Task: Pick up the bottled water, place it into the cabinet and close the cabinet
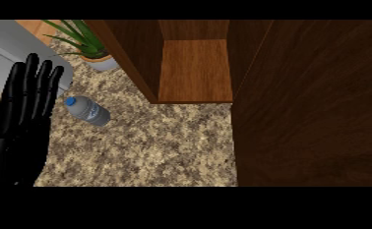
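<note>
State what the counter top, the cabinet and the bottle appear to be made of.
Counter top: speckled tan and brown, likely granite-like stone. Cabinet: brown with grain lines, seemingly wood. Bottle: pale see-through body with blue cap, probably plastic.

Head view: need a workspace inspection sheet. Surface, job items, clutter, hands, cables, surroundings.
Surface: speckled stone counter.
Job's things: bottled water standing upright on the counter, blue cap on top; cabinet open, wooden shelf bare; its door swung wide at the right.
Clutter: potted plant behind the bottle, left of the cabinet.
Hands: left hand open, fingers up, resting at the left edge, apart from the bottle; right hand not in view.
Cables: nothing seen.
Surroundings: grey object at the upper left, cannot tell what.
</note>
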